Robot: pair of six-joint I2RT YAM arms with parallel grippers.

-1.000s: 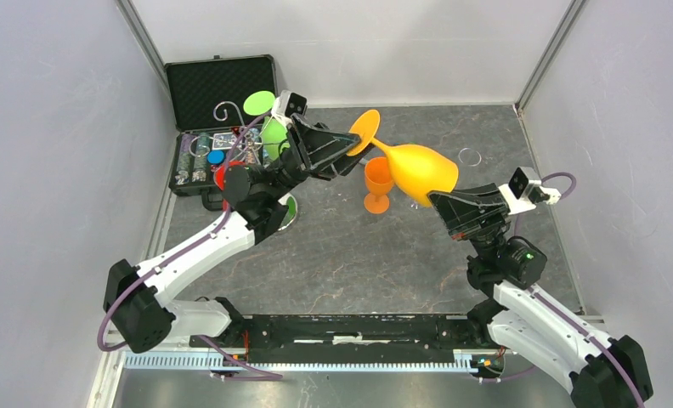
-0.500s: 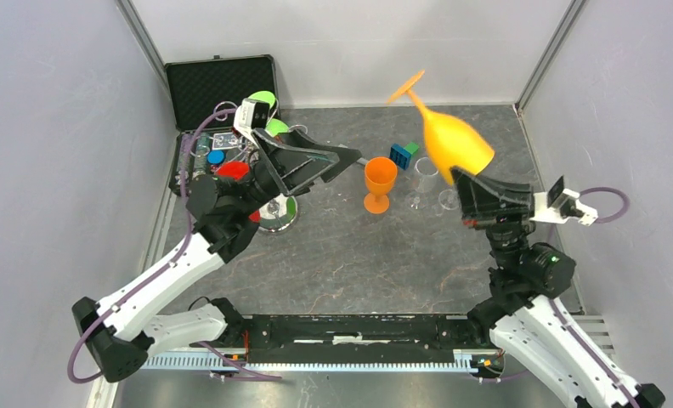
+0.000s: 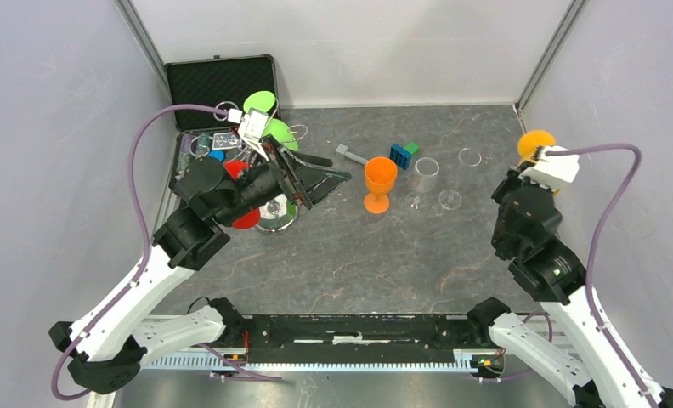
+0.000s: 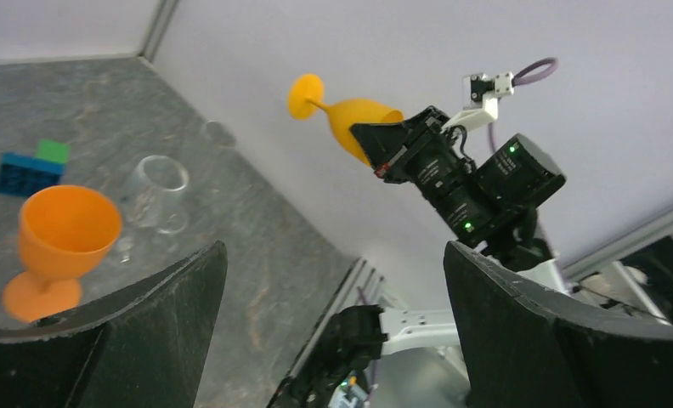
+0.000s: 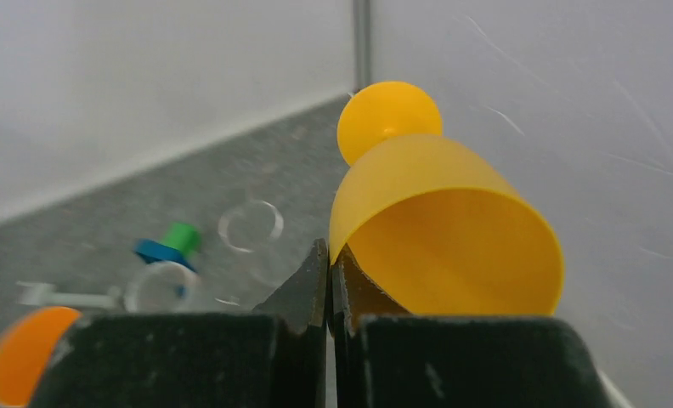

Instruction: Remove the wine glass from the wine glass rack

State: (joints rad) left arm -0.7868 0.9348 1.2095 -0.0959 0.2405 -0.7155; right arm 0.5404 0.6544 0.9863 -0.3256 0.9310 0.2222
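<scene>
Pinching the wine glass [image 5: 452, 246] by its rim, right jaws hold it foot pointing away; left jaws gape wide.

The rack [image 3: 275, 212] stands at the left of the counter [image 3: 359, 255], before the open case [image 3: 218, 81]. The left claw [image 3: 335, 168] hangs just right of it. A goblet [image 3: 380, 183] stands mid-counter, blocks [image 3: 404, 153] behind it, a tumbler [image 3: 425, 172] to its right. Far right, the right claw [image 5: 328, 255] holds the wine glass [image 3: 534, 143].

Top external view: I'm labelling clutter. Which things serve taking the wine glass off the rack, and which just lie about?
Job: yellow wine glass, right gripper shut on it, wine glass rack.
Lying about: orange goblet, clear glass, blue block, black case.
</scene>
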